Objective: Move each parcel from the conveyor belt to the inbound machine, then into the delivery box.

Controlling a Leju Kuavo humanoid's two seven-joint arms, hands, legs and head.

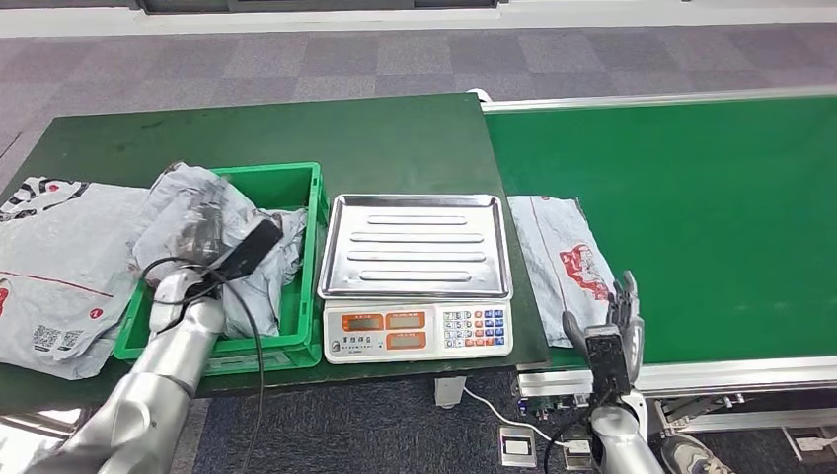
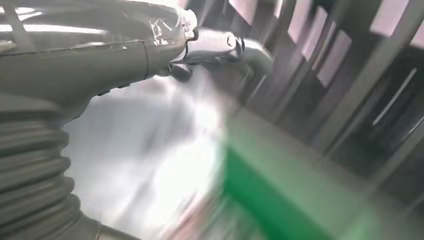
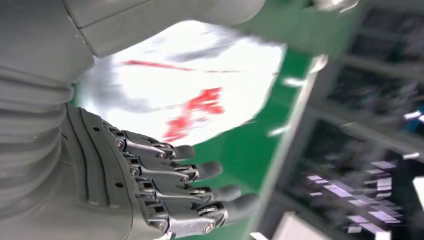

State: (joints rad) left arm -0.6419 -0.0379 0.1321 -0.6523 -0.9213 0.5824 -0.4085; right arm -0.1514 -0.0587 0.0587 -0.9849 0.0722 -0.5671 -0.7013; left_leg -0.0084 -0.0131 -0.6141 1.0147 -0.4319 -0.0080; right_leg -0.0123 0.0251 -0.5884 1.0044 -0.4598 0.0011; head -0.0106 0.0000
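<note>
A grey-white parcel with red print (image 1: 563, 259) lies flat on the green conveyor belt (image 1: 711, 197), near its left end; the right wrist view shows it too (image 3: 200, 85). My right hand (image 1: 614, 331) hovers at the belt's front edge just right of that parcel, fingers (image 3: 200, 171) spread, holding nothing. The scale with a steel tray (image 1: 415, 247) is bare. My left hand (image 1: 205, 229) is over the green delivery box (image 1: 301, 183), moving fast above a crumpled grey parcel (image 1: 178, 202) that lies in it. Its thumb (image 2: 225, 45) sticks out free above the parcel; that view is blurred.
A large grey parcel (image 1: 59, 267) lies on the dark green table (image 1: 296, 128) left of the box. A black cable (image 1: 247, 326) loops over my left forearm. The scale's keypad (image 1: 474, 326) faces me. Floor lies beyond the table's front edge.
</note>
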